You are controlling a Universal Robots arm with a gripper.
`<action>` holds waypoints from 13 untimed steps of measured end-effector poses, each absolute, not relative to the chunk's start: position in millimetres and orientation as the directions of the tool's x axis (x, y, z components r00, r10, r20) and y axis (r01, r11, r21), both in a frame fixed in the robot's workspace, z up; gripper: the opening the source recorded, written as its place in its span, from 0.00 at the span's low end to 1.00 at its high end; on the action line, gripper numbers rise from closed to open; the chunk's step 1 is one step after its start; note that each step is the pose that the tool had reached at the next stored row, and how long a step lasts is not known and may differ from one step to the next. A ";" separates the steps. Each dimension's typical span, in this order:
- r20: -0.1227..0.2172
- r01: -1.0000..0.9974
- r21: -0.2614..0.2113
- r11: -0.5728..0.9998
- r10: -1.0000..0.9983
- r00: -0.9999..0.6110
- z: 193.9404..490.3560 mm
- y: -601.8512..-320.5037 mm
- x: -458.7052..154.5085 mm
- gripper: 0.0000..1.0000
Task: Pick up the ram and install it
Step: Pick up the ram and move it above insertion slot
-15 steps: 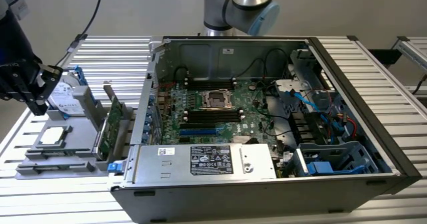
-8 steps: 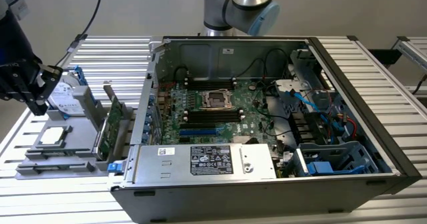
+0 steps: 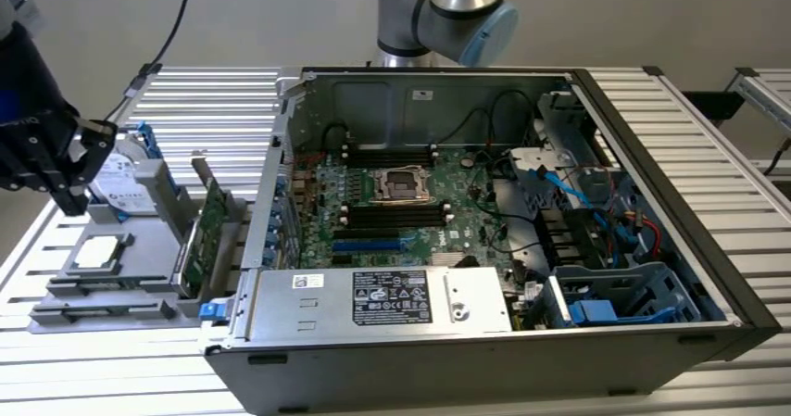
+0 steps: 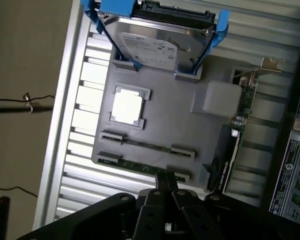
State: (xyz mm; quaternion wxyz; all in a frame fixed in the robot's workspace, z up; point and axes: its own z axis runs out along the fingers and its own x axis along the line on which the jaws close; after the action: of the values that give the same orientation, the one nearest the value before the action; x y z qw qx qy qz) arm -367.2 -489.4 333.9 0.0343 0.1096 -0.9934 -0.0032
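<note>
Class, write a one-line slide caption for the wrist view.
Gripper well above a ram in the gray tray, which also holds a CPU and hard drive.

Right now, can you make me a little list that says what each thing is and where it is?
gripper: over the gray holder, well above the ram
ram: standing on edge in its clips on the gray holder, not picked up
also on the gray holder: hard drive, processor, green expansion card
computer case: open, with the motherboard showing
</note>
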 end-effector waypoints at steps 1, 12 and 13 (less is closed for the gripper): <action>0.067 -0.236 0.014 0.972 -0.236 -0.969 333.5 -489.3 -367.2 0.11; 0.066 -0.424 0.014 0.906 -0.424 -0.903 329.0 -489.4 -367.2 0.11; 0.066 -0.440 0.014 0.898 -0.440 -0.896 328.4 -489.4 -367.2 0.11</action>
State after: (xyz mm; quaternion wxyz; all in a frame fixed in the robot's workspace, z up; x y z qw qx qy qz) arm -367.2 -489.4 328.4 0.0339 0.2261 -0.9735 0.0009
